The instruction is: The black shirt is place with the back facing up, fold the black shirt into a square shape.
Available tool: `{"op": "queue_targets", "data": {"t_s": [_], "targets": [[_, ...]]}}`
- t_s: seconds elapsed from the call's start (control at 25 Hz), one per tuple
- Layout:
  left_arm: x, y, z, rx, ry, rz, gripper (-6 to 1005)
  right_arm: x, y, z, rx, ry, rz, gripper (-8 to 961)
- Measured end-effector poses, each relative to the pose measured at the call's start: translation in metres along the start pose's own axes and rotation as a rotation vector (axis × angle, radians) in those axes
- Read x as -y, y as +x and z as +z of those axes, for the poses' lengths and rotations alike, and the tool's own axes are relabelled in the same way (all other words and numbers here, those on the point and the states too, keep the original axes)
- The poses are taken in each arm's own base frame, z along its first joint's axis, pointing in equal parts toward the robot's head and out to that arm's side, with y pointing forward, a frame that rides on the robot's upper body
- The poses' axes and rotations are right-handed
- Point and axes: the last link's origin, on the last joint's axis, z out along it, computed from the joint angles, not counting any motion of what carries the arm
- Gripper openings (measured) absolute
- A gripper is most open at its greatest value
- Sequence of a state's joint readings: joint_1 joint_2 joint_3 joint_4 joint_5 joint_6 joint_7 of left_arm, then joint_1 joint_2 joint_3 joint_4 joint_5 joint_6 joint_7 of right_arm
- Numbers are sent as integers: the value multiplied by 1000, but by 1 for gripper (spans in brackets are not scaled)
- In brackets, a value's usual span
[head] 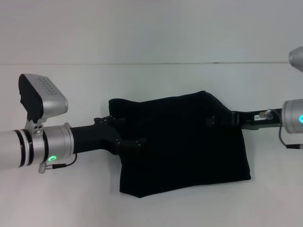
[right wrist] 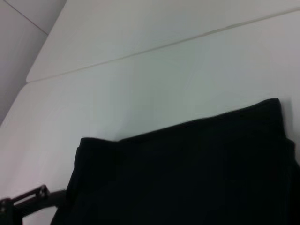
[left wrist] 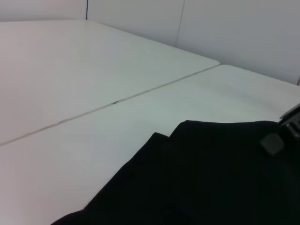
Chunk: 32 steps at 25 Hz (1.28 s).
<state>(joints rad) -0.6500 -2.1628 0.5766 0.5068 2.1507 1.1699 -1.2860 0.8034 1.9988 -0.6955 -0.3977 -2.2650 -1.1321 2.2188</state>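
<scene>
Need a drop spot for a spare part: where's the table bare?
Free: table beyond the black shirt, past the seam; near strip below its hem. Crowded: left hand and right hand at the shirt's sides.

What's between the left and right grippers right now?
Only the black shirt, folded into a rough rectangle on the white table. In the head view, the left gripper and right gripper both reach over it.

matt black cloth shirt on smooth white table.
</scene>
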Motion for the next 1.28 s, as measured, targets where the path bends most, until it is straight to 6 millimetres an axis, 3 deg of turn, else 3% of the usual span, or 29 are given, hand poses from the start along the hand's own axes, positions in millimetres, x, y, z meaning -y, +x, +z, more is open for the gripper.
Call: {"op": "queue_targets", "data": {"t_s": [0.4, 0.88, 1.08, 1.28], "targets": [[0, 1, 2, 8, -3, 15, 947, -14, -7, 16, 194, -78, 10, 652], [0, -1, 1, 11, 2, 11, 948, 2, -8, 7, 343, -50, 31, 644], [0, -2, 1, 11, 1, 9, 948, 21, -17, -7, 367, 37, 17, 640], [-1, -2, 1, 11, -3, 5, 948, 46, -31, -37, 362, 120, 5, 637]]}}
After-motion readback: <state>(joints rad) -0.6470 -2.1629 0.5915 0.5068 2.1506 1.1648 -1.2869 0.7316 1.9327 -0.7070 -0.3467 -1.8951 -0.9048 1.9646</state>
